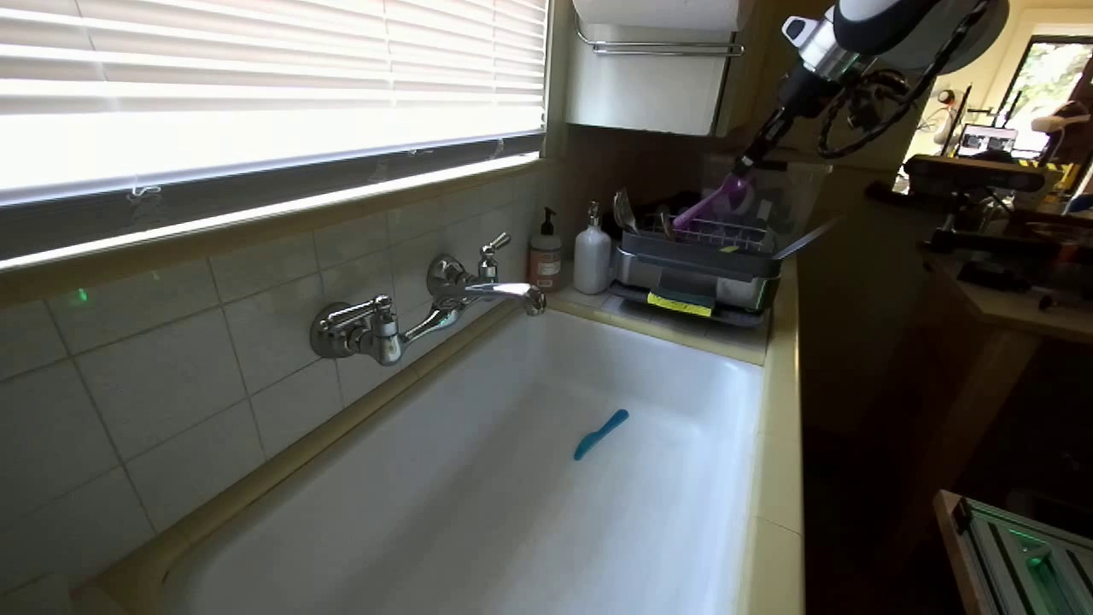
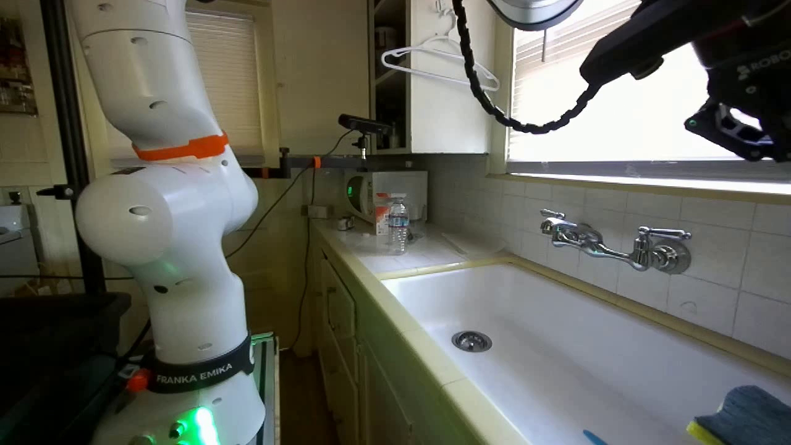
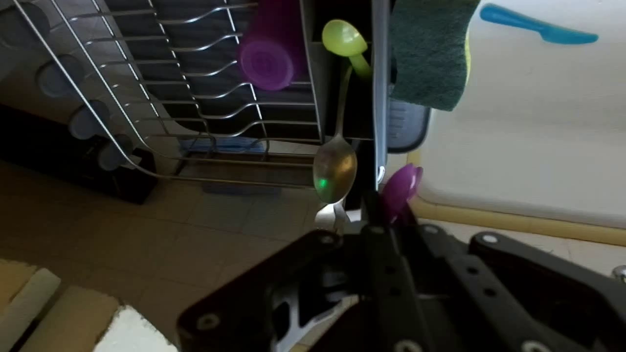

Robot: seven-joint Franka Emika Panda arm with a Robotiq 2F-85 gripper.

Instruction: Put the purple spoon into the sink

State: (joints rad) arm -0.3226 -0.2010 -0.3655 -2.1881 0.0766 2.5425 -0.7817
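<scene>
Gripper (image 3: pixel 391 215), black, clamped on one purple spoon (image 3: pixel 402 190), near the dish rack (image 1: pixel 683 254). One blue utensil (image 1: pixel 601 434), lying in the white sink (image 1: pixel 478 487).

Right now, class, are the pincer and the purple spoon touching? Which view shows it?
Touching: the wrist view shows the purple spoon clamped in the pincer, one end poking out.

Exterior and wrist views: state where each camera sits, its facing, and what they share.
An exterior view: high near the sink, facing the dish rack; arm end and fingers show.
An exterior view: near the sponge, facing the drain and microwave; base, arm and partial gripper show.
Wrist view: arm-mounted, facing down at dish rack and sink; fingers grip the purple spoon.
All three share the sink, sponge and blue knife.
</scene>
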